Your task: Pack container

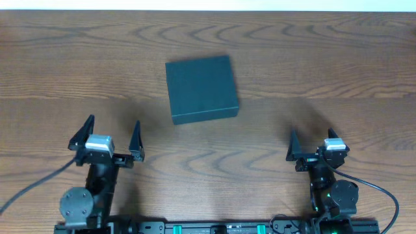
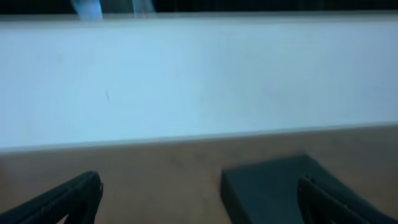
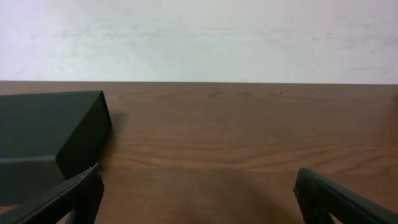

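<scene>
wooden table (image 1: pixel 52 65) bears the container (image 1: pixel 201 88) (closed); left end effector (image 1: pixel 114 122) and right end effector (image 1: pixel 312 134) gape empty.

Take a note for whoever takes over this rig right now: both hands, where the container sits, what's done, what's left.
Hands: the left hand is open and empty, near side, left of centre. The right hand is open and empty, near side, on the right.
The container sits mid-table between and beyond them. It looks closed and neither hand touches it.
Done: nothing visible.
Left: open the container and pack it. The contents are not in view.
</scene>
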Action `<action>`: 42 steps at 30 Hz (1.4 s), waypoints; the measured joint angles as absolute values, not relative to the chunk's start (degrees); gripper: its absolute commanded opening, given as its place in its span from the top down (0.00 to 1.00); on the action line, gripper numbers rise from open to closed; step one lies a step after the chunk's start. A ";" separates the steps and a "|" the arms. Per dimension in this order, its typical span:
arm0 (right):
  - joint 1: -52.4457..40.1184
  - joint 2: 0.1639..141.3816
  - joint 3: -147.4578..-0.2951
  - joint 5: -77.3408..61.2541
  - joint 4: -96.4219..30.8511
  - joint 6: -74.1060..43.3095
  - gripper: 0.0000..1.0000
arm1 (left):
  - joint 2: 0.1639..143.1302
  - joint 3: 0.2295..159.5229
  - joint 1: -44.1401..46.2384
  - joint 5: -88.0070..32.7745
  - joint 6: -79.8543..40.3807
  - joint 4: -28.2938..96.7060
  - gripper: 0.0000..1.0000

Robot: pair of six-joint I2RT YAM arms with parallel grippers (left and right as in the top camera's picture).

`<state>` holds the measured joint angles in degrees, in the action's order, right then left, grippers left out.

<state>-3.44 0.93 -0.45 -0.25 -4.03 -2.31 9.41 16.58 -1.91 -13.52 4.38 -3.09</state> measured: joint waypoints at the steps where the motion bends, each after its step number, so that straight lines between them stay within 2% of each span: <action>1: -3.44 0.93 -0.45 -0.25 -4.01 -2.31 0.01 | 8.58 14.68 -2.09 -13.54 4.78 -5.52 0.01; 6: -3.44 0.93 -0.45 -0.25 -3.99 -2.33 0.01 | 4.21 6.94 -2.26 -13.15 6.50 -12.34 0.01; 15: -3.44 0.93 -0.45 -0.25 -4.01 -2.31 0.01 | 0.78 1.43 -2.26 -12.12 7.57 -12.53 0.02; 25: -3.44 0.93 -0.45 -0.27 -4.05 -2.31 0.01 | 0.64 0.49 -2.26 -9.61 7.60 -0.47 0.02; 42: -3.44 0.93 -0.45 -0.25 -4.01 -2.31 0.01 | 0.58 1.10 -2.26 -8.51 7.60 1.10 0.01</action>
<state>-3.44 0.93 -0.45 -0.25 -4.01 -2.31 0.58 1.10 -2.26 -8.51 7.60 1.10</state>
